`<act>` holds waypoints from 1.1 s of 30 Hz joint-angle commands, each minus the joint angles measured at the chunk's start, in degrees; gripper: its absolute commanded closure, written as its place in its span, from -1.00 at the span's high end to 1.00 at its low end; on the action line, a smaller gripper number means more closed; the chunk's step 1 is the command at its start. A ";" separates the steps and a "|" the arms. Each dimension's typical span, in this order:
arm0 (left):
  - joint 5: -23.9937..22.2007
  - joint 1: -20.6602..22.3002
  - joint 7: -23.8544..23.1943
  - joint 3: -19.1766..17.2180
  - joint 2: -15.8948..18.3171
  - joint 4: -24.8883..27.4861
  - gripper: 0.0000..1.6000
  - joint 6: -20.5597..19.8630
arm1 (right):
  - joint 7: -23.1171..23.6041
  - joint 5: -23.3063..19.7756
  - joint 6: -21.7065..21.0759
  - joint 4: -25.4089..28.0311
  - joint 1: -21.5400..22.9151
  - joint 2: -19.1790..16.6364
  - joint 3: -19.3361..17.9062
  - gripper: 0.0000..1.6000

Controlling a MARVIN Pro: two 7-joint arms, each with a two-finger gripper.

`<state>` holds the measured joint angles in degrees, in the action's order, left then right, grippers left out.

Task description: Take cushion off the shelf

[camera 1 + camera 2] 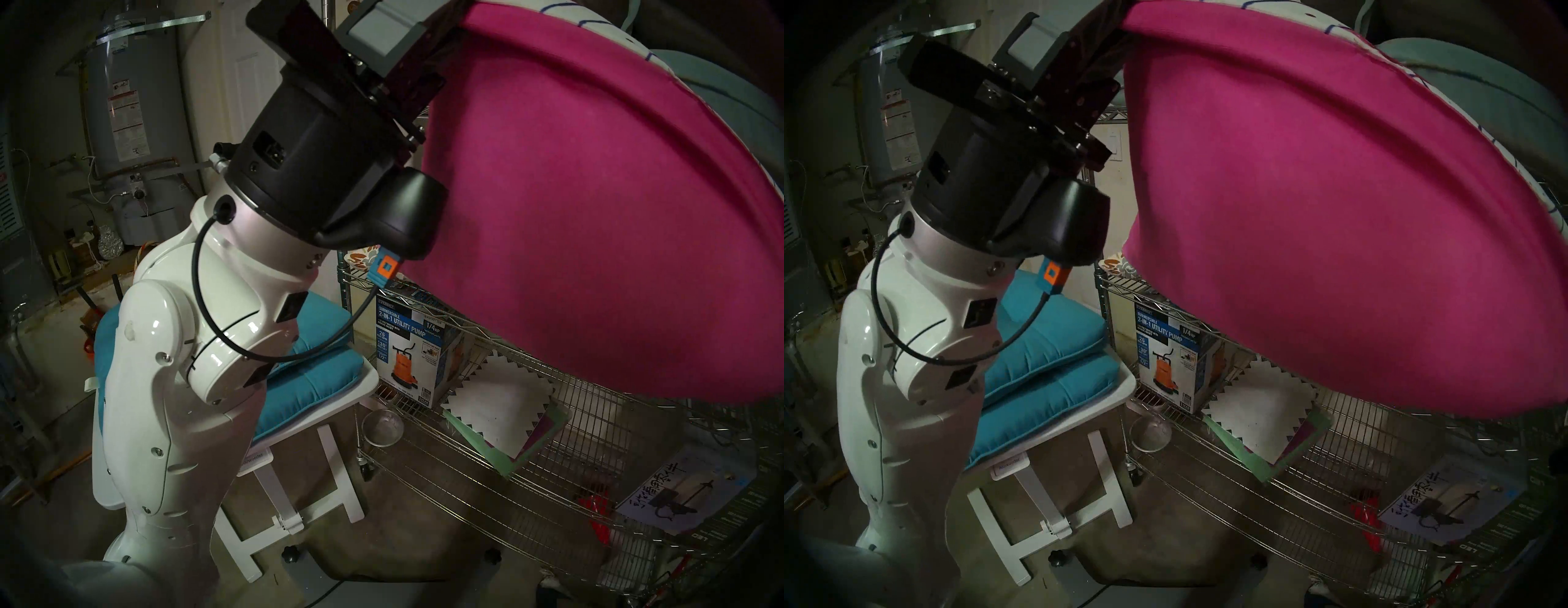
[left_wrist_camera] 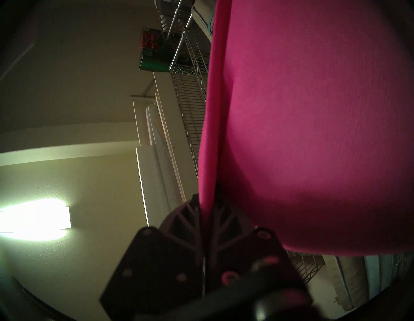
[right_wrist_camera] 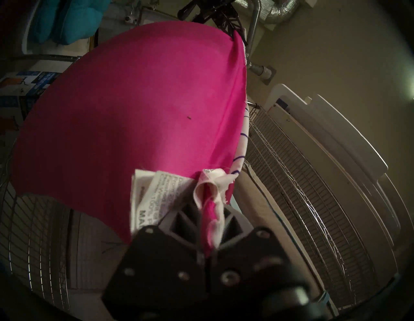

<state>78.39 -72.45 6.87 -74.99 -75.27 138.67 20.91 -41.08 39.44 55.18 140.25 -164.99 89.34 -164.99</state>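
left pincer [image 2: 207, 215] clamped on pink cushion [image 2: 313, 125] edge, right pincer [image 3: 208, 226] clamped on its corner

Below the pink cushion [image 1: 594, 220] you have free room; the shelf [image 1: 551, 424] and white worktop [image 1: 365, 382] block lower.

One pink cushion [image 1: 594, 212] is filling the frame from twelve to three o'clock. Two teal cushions [image 1: 314, 382] are lying stacked on one white tabletop [image 1: 365, 386] at eight o'clock. One wire shelf [image 1: 551, 488] is carrying one pump box [image 1: 407, 352], one metal bowl [image 1: 382, 426] and one zigzag-edged paper sheet [image 1: 500, 403].
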 commanded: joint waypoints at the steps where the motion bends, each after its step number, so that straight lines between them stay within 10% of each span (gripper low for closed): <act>1: -0.77 1.11 1.20 -5.29 -0.74 1.33 -1.00 -1.57 | -0.16 1.01 -0.18 -0.25 0.11 -4.09 -0.01 -1.00; 33: -1.17 -1.99 0.26 -23.99 -0.18 1.33 -1.00 2.87 | -0.64 7.81 -0.18 -0.25 2.64 -25.42 0.06 -1.00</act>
<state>78.07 -74.24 6.88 -92.09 -74.62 139.54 26.13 -42.31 46.80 55.12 140.30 -162.93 69.19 -165.01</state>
